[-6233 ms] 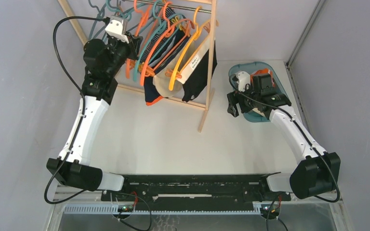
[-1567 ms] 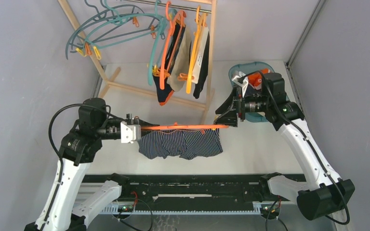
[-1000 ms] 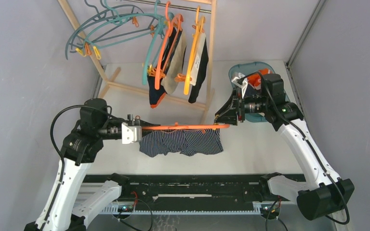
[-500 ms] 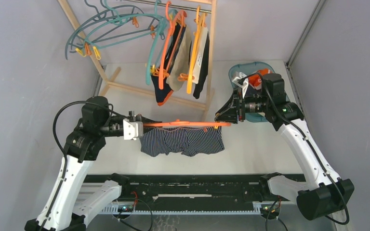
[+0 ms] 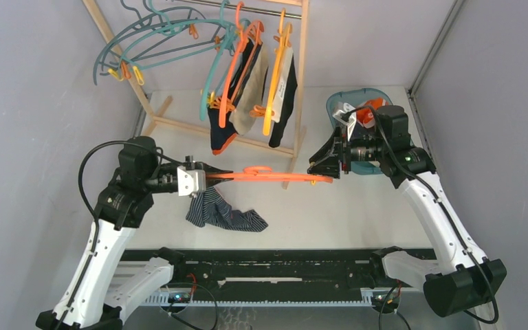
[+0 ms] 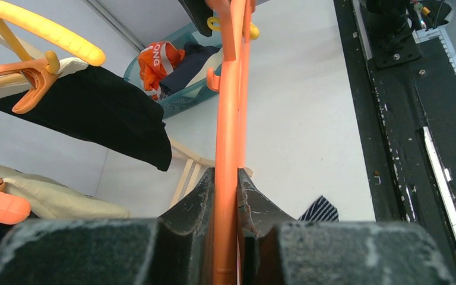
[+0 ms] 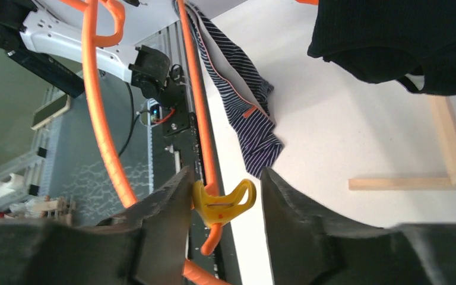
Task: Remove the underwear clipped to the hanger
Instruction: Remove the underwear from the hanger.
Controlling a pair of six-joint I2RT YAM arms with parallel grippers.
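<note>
My left gripper (image 5: pixel 203 180) is shut on the left end of an orange hanger (image 5: pixel 265 175) and holds it level above the table; the wrist view shows the jaws (image 6: pixel 227 178) clamped on the bar (image 6: pixel 230 107). The navy striped underwear (image 5: pixel 223 212) hangs from the hanger's left end, its free side crumpled on the table; it also shows in the right wrist view (image 7: pixel 237 113). My right gripper (image 5: pixel 318 169) is open at the hanger's right end, fingers on either side of a yellow clip (image 7: pixel 222 202) that holds no cloth.
A wooden rack (image 5: pixel 297 117) at the back carries hangers with navy-and-orange (image 5: pixel 218 134), beige (image 5: pixel 245 110) and black (image 5: pixel 285 103) underwear, plus bare teal hangers (image 5: pixel 158 38). A teal basket (image 5: pixel 335 103) with clothes sits behind my right arm.
The right side of the striped underwear has come off the yellow clip and dropped to the table. It now hangs only from the left end. Both arms have barely moved in the last second.
</note>
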